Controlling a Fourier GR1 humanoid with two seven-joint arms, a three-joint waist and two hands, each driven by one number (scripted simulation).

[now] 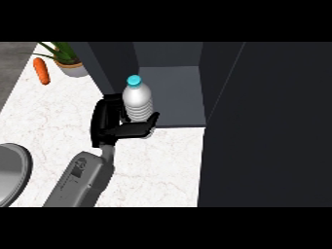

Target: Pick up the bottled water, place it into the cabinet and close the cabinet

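Your left forearm (82,180) shows at the bottom edge; its left hand (113,124) is curled round the bottled water (138,99), cap up, at the open front of the cabinet (222,78); the shelf (177,97) lies just beyond.

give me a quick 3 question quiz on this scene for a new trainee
1. True or false: the bottled water lies on its side.
2. Which colour is the bottle's cap? A red, B light blue, C white.
3. Fill in: the orange thing left of the potted plant is a ___.
Key: 1 false, it stands upright in the left robot hand, at the open cabinet. 2 B. 3 carrot.
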